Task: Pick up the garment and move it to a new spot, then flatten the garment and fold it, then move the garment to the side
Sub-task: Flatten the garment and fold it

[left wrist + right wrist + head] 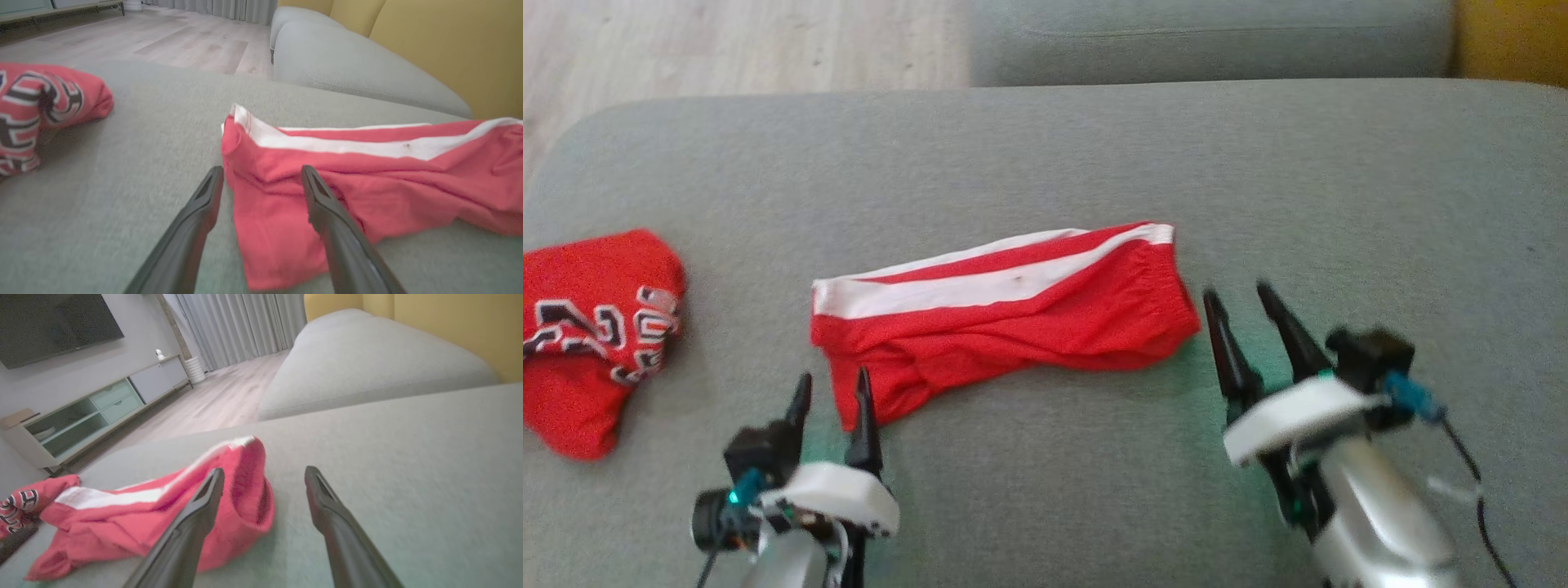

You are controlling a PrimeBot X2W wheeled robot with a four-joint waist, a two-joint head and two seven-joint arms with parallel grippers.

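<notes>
Now the red shorts point(1005, 318) are seen folded on the grey cushion point(1045, 163), with the left gripper point(833, 377) set at 1 end and the right gripper point(1239, 291) at the other, jaws apart and empty, presumably for carrying them aside.

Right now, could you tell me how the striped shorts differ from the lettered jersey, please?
The shorts carry plain white stripes; the jersey carries black-and-white lettering. The shorts lie stretched out, fairly flat, in the middle; the jersey sits bunched up at the left. Both are red and rest on the grey cushion.
</notes>
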